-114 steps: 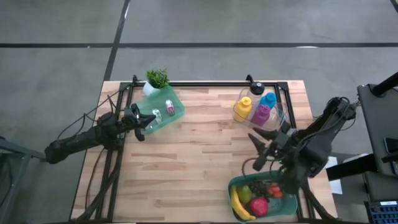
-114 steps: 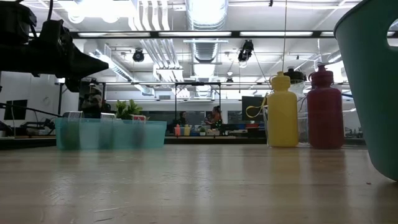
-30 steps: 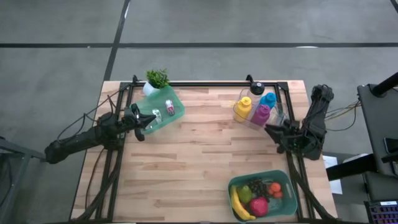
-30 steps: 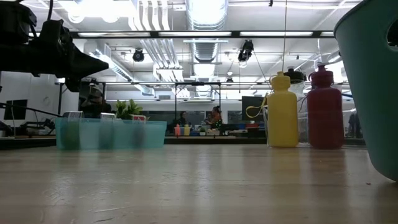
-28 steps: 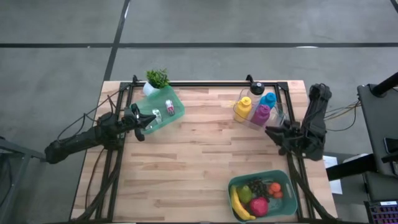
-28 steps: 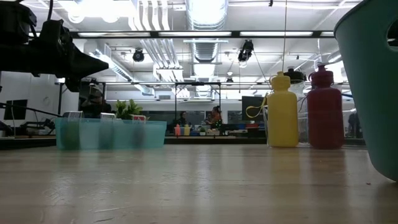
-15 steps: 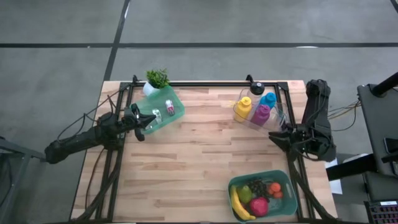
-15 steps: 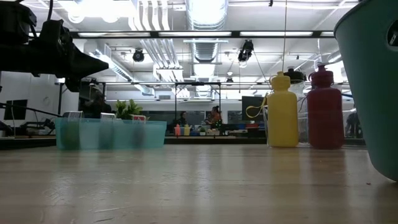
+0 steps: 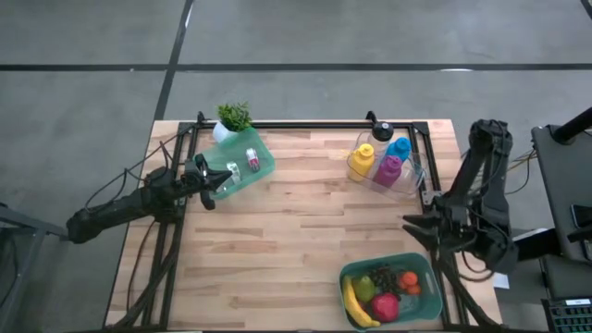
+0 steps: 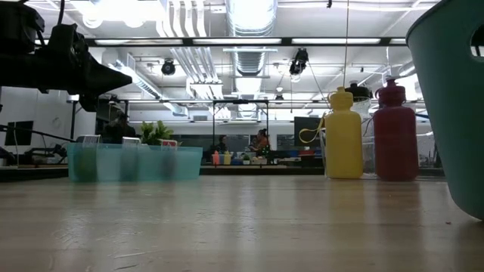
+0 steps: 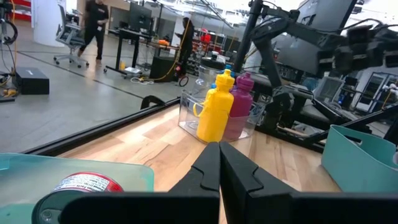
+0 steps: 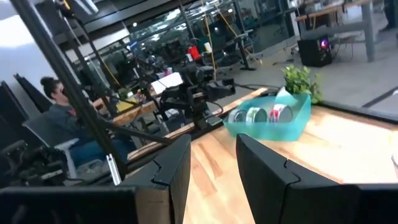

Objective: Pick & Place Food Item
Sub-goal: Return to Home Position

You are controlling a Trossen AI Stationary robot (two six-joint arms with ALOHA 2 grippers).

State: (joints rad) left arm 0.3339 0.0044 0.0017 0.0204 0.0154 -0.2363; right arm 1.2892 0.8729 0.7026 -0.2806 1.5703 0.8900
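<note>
Right fingers (image 12: 264,163) back; cans (image 12: 257,115) inside translucent teal bin (image 12: 277,130)

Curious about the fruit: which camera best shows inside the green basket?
High view: looks straight down into the green basket, fruit visible. Low and left wrist views show only its outer wall; right wrist misses it.

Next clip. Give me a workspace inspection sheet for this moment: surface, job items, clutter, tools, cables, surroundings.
Surface: wooden table, no spill seen.
Job's things: blue transparent bin at the far left corner, tuna cans inside.
Clutter: potted plant behind the bin; bottles in a clear holder; green basket of fruit.
Tools: left tool shut, beside the bin; right tool open, empty, near the table's right edge.
Cables: cable loop behind the left tool.
Surroundings: seated person, desks beyond the table.
</note>
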